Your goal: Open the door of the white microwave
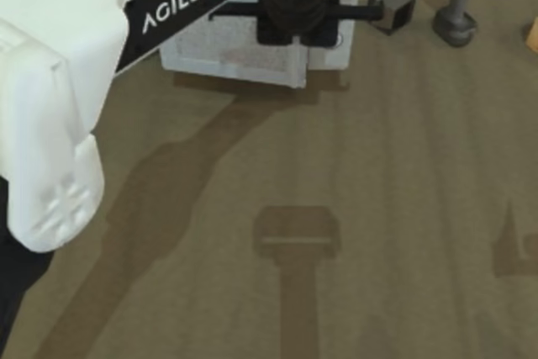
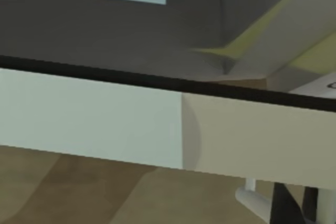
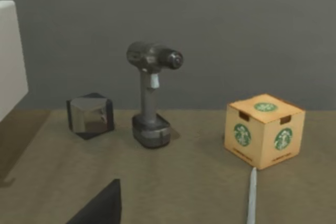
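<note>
Left hand [image 1: 296,16] reaches across the brown surface [image 1: 378,191] to the front of the white microwave [image 1: 252,52], which stands at the far edge, a little left of the middle in the top view. Its dark body covers the upper right part of the oven's front, with a thin black bar running out sideways from it. Whether its fingers are spread or pressed together I cannot tell; they are hidden under the wrist from above, and the left wrist view shows only a dark fingertip at its lower right edge.

Nearest the top camera, the left arm's large white link fills the left side, and the lettered dark band runs up toward the oven. Its shadow falls in a long streak over the surface.

On the oven's front, the door [image 1: 231,48] shows as a pale speckled panel below the arm, with its right edge standing slightly proud of the case. The left wrist view sits very close on a pale flat face [image 2: 89,114] topped by a black strip, with a dim hollow behind it.

Right of the oven, at the far edge, a small dark cube [image 1: 392,6] stands just beside it, then a grey power drill [image 1: 462,6] upright on its base. The right wrist view adds a tan printed box [image 3: 264,129] to the right of the drill. The right hand itself shows there only as a dark fingertip at the bottom edge.
</note>
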